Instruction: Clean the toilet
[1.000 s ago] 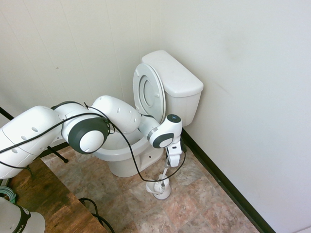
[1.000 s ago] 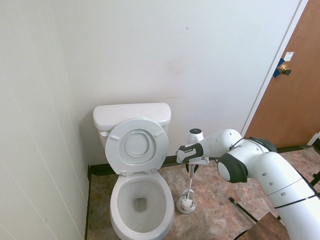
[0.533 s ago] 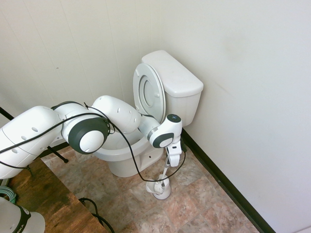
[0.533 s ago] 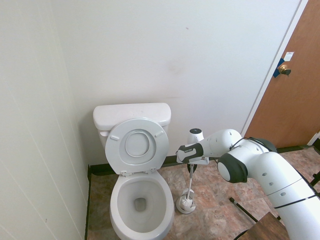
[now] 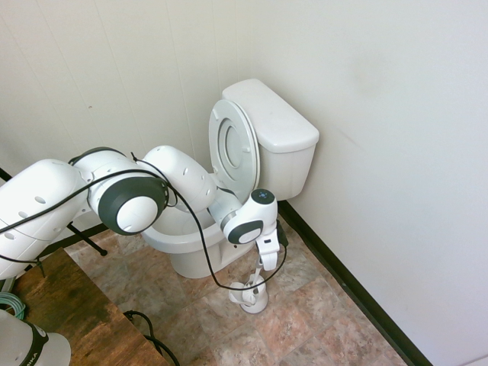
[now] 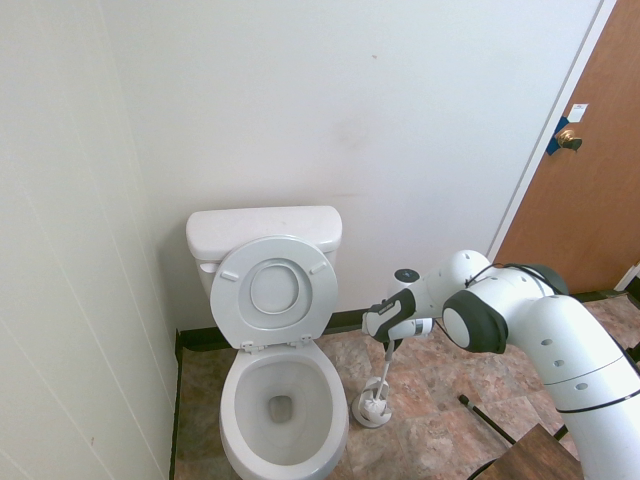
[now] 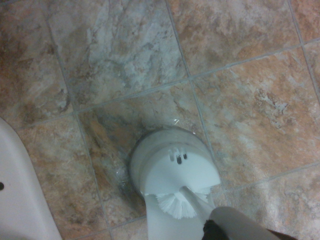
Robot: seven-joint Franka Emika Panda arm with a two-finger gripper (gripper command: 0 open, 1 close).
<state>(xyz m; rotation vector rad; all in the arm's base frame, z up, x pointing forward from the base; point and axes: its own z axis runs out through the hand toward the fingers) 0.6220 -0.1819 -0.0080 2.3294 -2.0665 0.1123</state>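
The white toilet [image 5: 268, 128] stands against the wall, its seat and lid [image 6: 275, 290] raised and its bowl [image 6: 283, 410] open. My gripper [image 5: 264, 260] hangs to the right of the bowl, shut on the thin handle of a white toilet brush [image 6: 384, 368]. The brush slants down into its round holder [image 6: 371, 408] on the floor. In the wrist view the holder [image 7: 172, 162] lies right below, with white bristles [image 7: 177, 205] showing at its mouth. The toilet's base [image 7: 15, 190] shows at one edge of that view.
The floor is brown stone tile [image 5: 320, 320] with a black baseboard [image 5: 351, 290] along the wall. A brown door [image 6: 590, 170] stands far right. A wooden surface [image 5: 69, 309] sits beside the arm.
The gripper has closed on the brush handle and sunk a little lower. The wrist has turned, and the handle now leans more than before.
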